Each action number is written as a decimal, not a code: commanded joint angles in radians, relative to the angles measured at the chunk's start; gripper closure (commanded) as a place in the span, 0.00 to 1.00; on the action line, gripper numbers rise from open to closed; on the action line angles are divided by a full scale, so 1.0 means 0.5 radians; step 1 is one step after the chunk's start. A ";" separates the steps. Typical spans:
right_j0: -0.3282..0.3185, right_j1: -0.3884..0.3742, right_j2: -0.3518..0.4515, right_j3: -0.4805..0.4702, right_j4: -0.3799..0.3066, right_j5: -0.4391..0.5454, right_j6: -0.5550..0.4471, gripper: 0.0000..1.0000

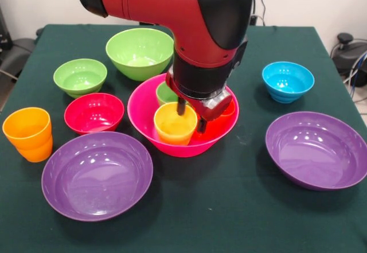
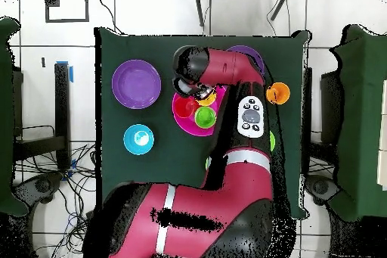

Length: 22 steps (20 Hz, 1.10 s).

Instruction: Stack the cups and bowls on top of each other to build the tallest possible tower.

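The hot-pink bowl (image 1: 183, 147) stands mid-table and holds three cups. The yellow-orange cup (image 1: 174, 125) stands upright at its front. The green cup (image 1: 164, 94) is behind it. The red-orange cup (image 1: 230, 110) is mostly hidden by the wrist. My gripper (image 1: 191, 116) is down in the bowl and open, with one finger inside the yellow-orange cup and the other outside its right rim. The orange cup (image 1: 28, 133) stands alone at the left. In the overhead view the arm covers much of the pink bowl (image 2: 179, 116); the green cup (image 2: 205, 117) shows in it.
Left of the pink bowl are the red bowl (image 1: 94, 112), small light-green bowl (image 1: 80, 76) and a purple bowl (image 1: 97, 174). The medium light-green bowl (image 1: 139, 52) is behind. The blue bowl (image 1: 288, 81) and second purple bowl (image 1: 316, 148) are at the right.
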 commanded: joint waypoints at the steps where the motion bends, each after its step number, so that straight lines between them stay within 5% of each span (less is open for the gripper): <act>1: -0.045 -0.036 0.135 0.053 -0.225 0.064 -0.557 0.00; 9: -0.038 -0.022 0.169 -0.029 -0.228 0.144 -0.494 0.00; 22: 0.011 -0.333 0.177 0.199 -0.189 0.126 -0.495 0.00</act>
